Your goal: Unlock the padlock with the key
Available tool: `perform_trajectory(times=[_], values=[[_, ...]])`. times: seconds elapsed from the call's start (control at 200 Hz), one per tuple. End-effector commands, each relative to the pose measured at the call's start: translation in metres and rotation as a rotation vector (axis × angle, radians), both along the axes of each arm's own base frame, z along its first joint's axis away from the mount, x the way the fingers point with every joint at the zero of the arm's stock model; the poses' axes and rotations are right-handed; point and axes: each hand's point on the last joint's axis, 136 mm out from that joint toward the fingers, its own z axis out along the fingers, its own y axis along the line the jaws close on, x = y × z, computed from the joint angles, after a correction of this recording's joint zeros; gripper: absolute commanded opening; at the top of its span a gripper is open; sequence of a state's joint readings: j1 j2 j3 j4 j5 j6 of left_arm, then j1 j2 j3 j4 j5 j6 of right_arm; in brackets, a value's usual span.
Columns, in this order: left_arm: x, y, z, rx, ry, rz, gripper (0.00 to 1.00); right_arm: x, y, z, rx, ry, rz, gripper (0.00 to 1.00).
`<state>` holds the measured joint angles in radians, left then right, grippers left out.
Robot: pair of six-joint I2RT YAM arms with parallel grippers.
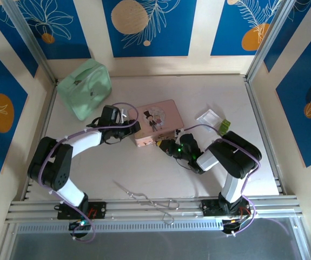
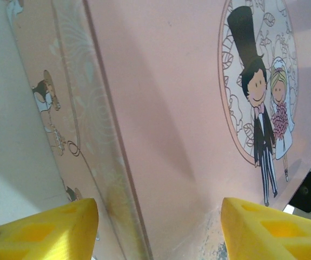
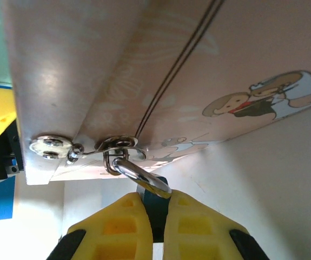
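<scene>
Right wrist view: right gripper [image 3: 154, 201] has its yellow fingers pressed together, pinching the small silvery-grey metal padlock [image 3: 146, 179] with a blue-teal body. The padlock's shackle hooks through the metal hasp loop [image 3: 114, 147] on the wall of the flat pink rectangular picture tin [image 3: 90, 65]. Top external view: that hasp is on the tin's near edge, mid-table.

Left wrist view: left gripper [image 2: 158, 235] has its jaws spread wide. One yellow finger [image 2: 41, 233] is beside the tin's side wall and the other is over the lid with the cartoon bride and groom. Cannot tell if either touches the tin.

Soft mint-green zip pouch [image 1: 85, 89] lies far left. Thin wire-like metal tool [image 1: 150, 201] lies near the arm bases. Clear plastic packet [image 1: 209, 116] lies right of the tin.
</scene>
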<state>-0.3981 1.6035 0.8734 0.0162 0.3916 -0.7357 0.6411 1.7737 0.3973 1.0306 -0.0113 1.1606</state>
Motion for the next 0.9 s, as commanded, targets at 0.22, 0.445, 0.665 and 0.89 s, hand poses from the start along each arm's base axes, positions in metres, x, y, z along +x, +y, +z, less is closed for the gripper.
perform_trajectory(times=[0.22,0.445,0.665,0.89], values=[[0.001,-0.003,0.003,0.001,-0.007,-0.01,0.58,-0.01,-0.005,-0.022,-0.017,0.09,-0.013,0.0],[0.011,-0.006,0.006,0.021,-0.021,-0.016,0.58,-0.01,-0.001,-0.023,-0.009,0.1,-0.019,0.0],[0.028,-0.004,0.005,0.056,-0.031,0.011,0.58,-0.02,0.013,-0.025,-0.01,0.102,-0.018,0.0],[0.036,-0.007,0.016,0.052,-0.049,0.009,0.58,-0.016,0.011,-0.026,-0.01,0.114,-0.061,0.0]])
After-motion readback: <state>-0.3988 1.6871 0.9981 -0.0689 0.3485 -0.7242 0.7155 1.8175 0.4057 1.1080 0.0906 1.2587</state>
